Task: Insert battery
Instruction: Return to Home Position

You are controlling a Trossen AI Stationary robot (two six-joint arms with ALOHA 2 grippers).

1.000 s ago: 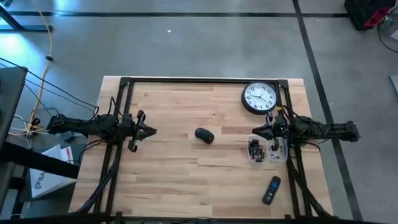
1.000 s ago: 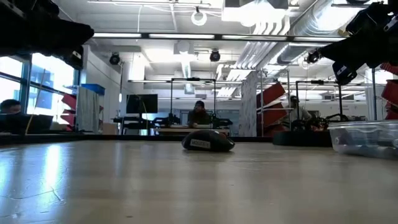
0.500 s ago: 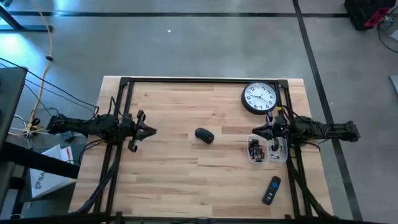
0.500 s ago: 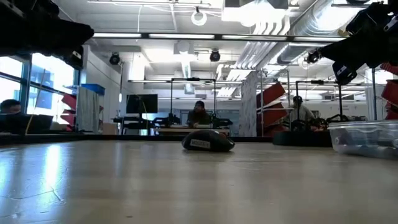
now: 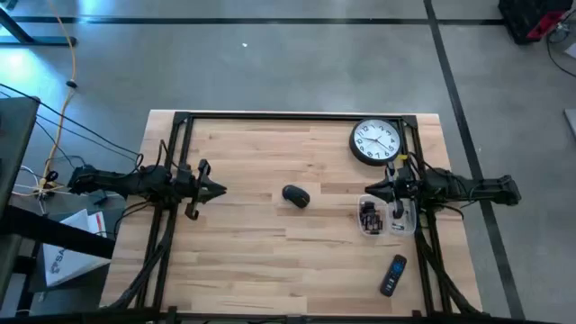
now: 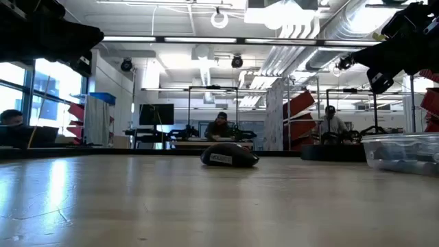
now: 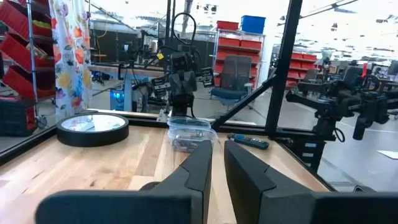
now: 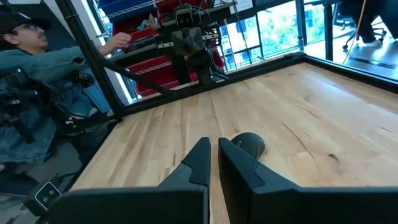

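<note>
Seen from above, the clear bin holds small dark bits, perhaps batteries, too small to tell, and the right arm covers part of it. At worktop level the picture's edge cuts the bin off. In the right wrist view the right pincer hides part of the mouse, and the edge cuts off a seated person.

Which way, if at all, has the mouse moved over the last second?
No move. The mouse keeps the same spot relative to the clock in the high view.
</note>
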